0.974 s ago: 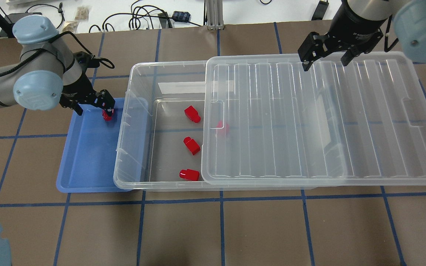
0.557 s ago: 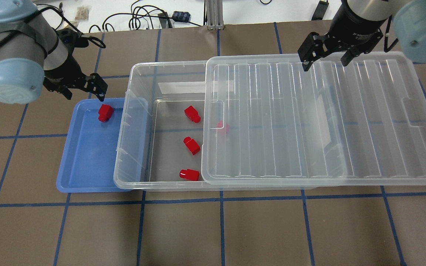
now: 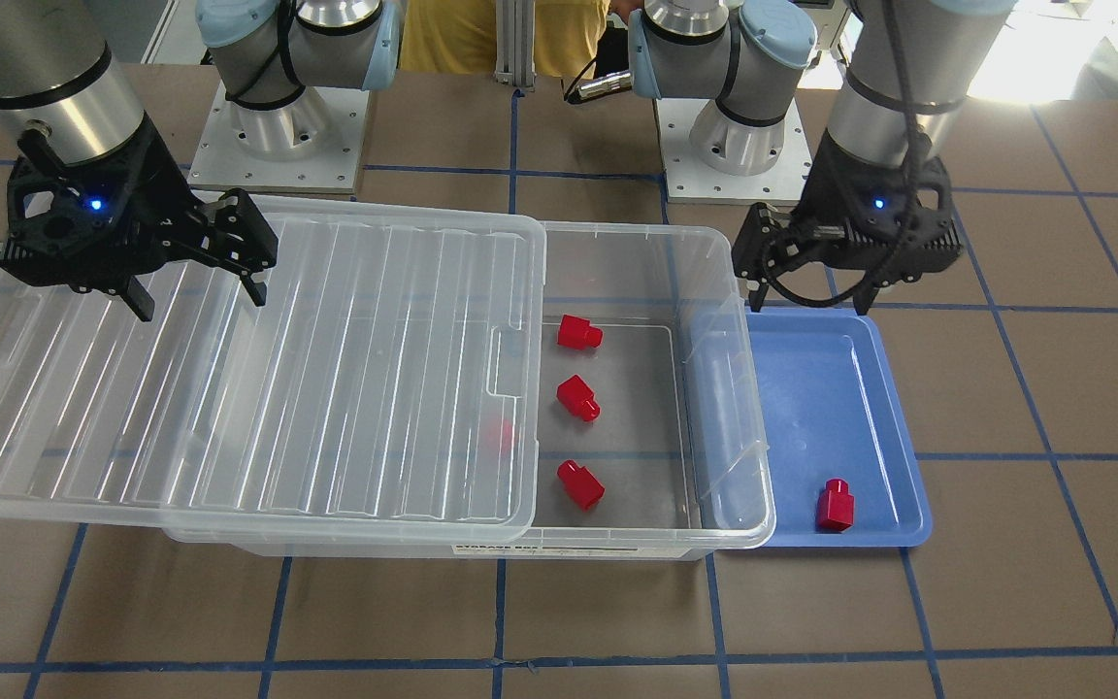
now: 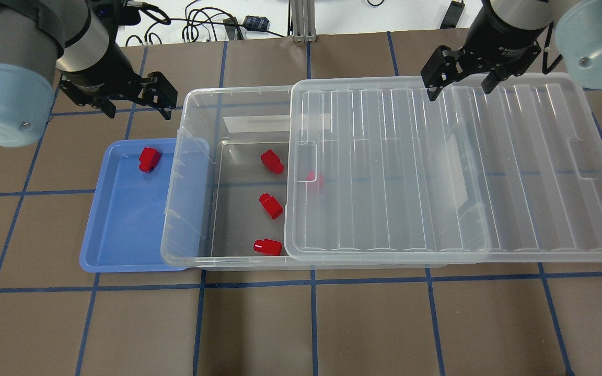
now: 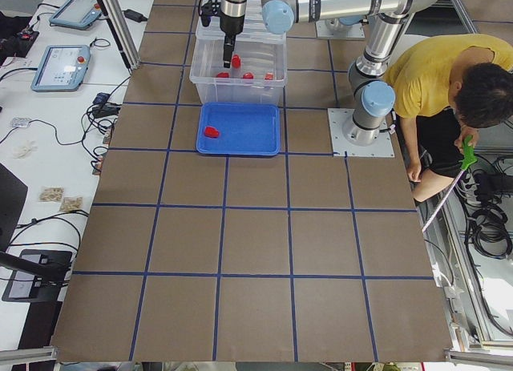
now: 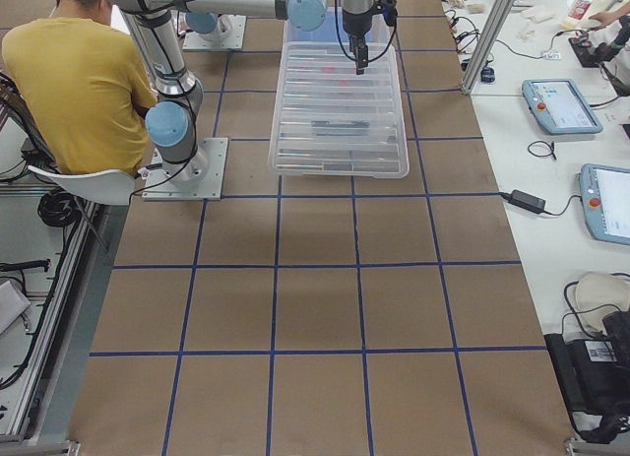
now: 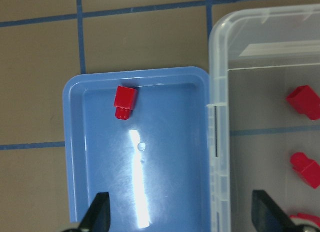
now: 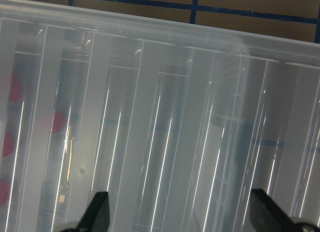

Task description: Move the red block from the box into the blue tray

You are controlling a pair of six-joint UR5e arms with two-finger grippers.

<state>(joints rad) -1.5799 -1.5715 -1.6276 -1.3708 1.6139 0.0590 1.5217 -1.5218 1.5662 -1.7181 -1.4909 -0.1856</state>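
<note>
overhead view: one red block point(image 4: 149, 159) lies on its side in the blue tray point(image 4: 123, 230), close to the tray's 12 o'clock rim, touching only the tray floor. the left gripper point(image 4: 139, 108) hangs above the table just past that rim, at 12 o'clock of the block, fingers spread wide & empty. the tray sits at 9 o'clock of the box point(image 4: 196, 99), whose rim overhangs the tray's 3 o'clock side. the lid point(image 4: 437, 167) lies shifted toward 3 o'clock, leaving the box's 9 o'clock end open w/ three more blocks point(image 4: 270, 206) in a column; a fourth shows dimly under the lid edge. the right gripper point(image 4: 459, 90) hovers over the lid's 12 o'clock edge, also spread, holding nothing. by the look of it, the placing is done. risks: if the left arm reaches into the box for another block, it could clip the box's 9 o'clock wall, which stands between tray & blocks, & shove the box across the tray. the lid, w/ much overhang at 3 o'clock, could tip or slide if the right gripper bumps it.
</note>
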